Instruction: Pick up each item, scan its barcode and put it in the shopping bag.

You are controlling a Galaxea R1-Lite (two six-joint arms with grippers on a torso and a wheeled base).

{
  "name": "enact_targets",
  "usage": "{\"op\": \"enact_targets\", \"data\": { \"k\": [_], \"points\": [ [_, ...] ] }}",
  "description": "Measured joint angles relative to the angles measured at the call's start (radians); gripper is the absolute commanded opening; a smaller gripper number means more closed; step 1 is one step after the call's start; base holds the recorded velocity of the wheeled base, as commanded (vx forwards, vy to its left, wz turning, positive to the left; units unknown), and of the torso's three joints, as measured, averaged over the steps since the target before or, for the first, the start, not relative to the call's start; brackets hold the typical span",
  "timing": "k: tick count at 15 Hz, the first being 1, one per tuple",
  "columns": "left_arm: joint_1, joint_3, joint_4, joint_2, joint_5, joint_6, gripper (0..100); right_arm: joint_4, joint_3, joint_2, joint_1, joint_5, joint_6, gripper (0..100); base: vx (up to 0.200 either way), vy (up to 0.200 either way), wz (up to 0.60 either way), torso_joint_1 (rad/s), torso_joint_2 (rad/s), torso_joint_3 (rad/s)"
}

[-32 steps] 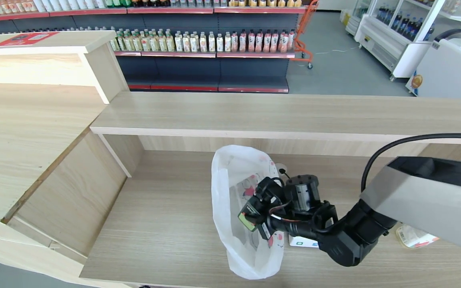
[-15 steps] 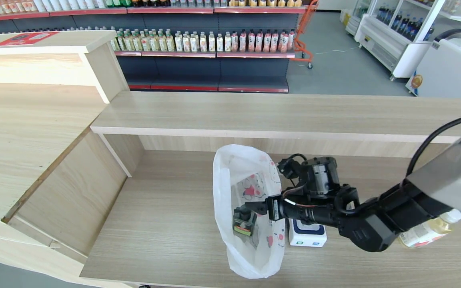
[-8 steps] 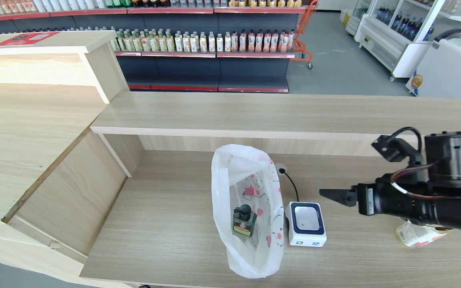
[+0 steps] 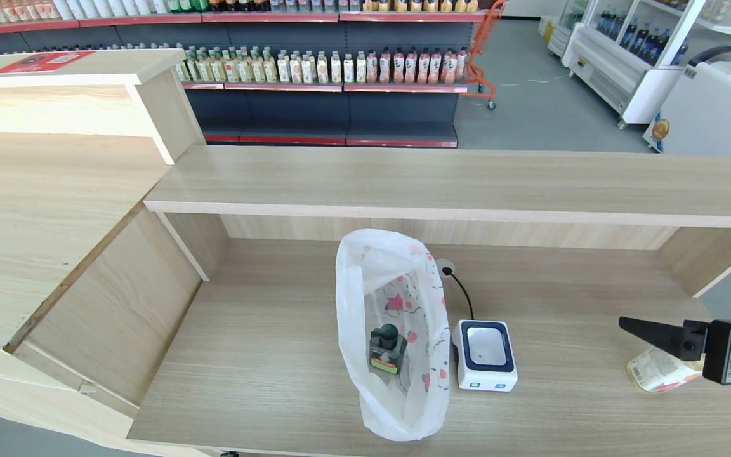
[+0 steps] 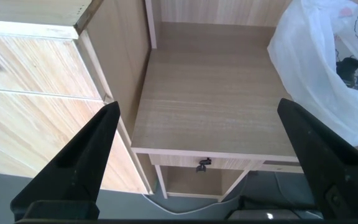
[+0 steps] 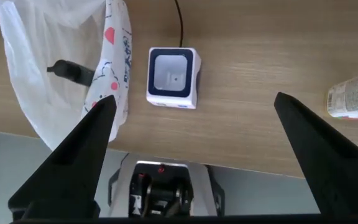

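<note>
The pale bottle [image 4: 651,376] sits half hidden behind the right tool [image 4: 648,333], itself cut off at the head view's edge; the right wrist view crops that bottle too. The shopping bag [image 5: 303,74] runs off the left wrist view.

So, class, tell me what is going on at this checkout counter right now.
Two robot arms are scanning and bagging groceries. A small dark bottle sits inside the white shopping bag, and the scanner stands beside the bag on the counter. The right claw hangs open above the counter, near a pale bottle standing at the right end, not yet picked up. The left claw is open too, holding nothing, near the counter's front edge.
</note>
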Motion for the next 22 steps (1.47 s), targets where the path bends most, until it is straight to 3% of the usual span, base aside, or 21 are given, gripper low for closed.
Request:
{"op": "enact_targets", "data": {
  "k": [11, 14, 19, 22],
  "points": [
    [0.0, 0.0, 0.0, 0.0, 0.0, 0.001, 100, 0.047, 0.001, -0.035, -0.027, -0.113, 0.101, 100, -0.164, 0.0, 0.0, 0.0, 0.0, 0.002],
    [-0.001, 0.0, 0.001, 0.0, 0.0, 0.002, 100, 0.045, 0.001, -0.018, -0.067, -0.113, 0.105, 100, 0.0, -0.2, 0.0, -0.002, 0.0, 0.005],
    [0.0, 0.0, 0.001, 0.0, 0.0, 0.003, 100, 0.037, -0.008, 0.072, -0.218, -0.109, 0.105, 100, 0.0, -0.2, 0.0, 0.003, 0.0, 0.001],
    [-0.001, 0.0, 0.001, 0.0, 0.0, 0.003, 100, 0.033, -0.014, 0.114, -0.241, -0.095, 0.109, 100, 0.0, -0.2, 0.0, 0.002, 0.0, 0.004]
  ]
}}
